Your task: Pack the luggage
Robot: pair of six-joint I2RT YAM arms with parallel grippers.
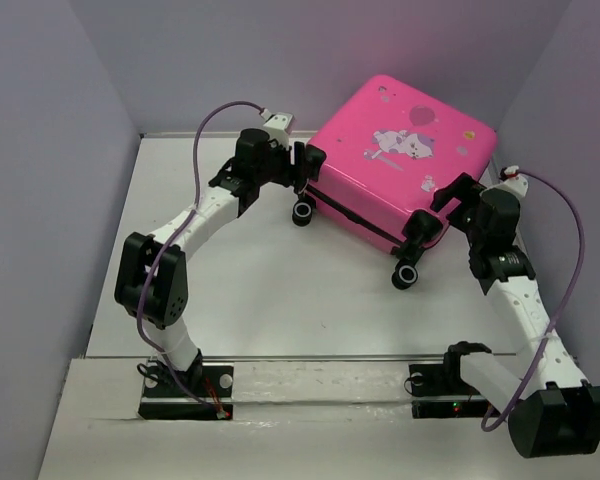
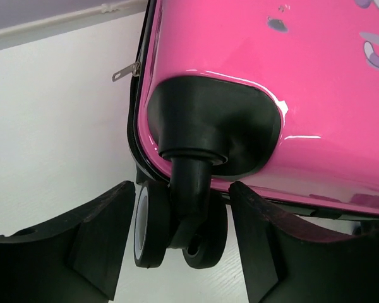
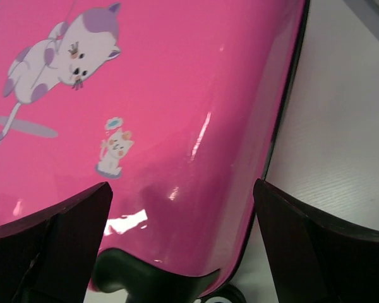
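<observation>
The luggage (image 1: 400, 150) is a hot-pink hard-shell suitcase with a cartoon cat print. It lies flat and closed at the back right of the table. My left gripper (image 1: 302, 168) stands open at its left wheeled corner. In the left wrist view the black twin wheel (image 2: 177, 227) hangs between the fingers of that gripper (image 2: 183, 189), with a gap on each side. My right gripper (image 1: 435, 210) is open over the right wheeled corner. In the right wrist view the pink shell (image 3: 177, 76) fills the space beyond that gripper (image 3: 182, 189), and nothing is clamped.
The white table (image 1: 280, 290) is walled by grey panels at the left, back and right. Two black suitcase wheels (image 1: 302, 212) (image 1: 407, 275) stick out toward me. A metal zipper pull (image 2: 126, 72) juts from the suitcase seam. A rail (image 1: 310, 360) runs along the near edge.
</observation>
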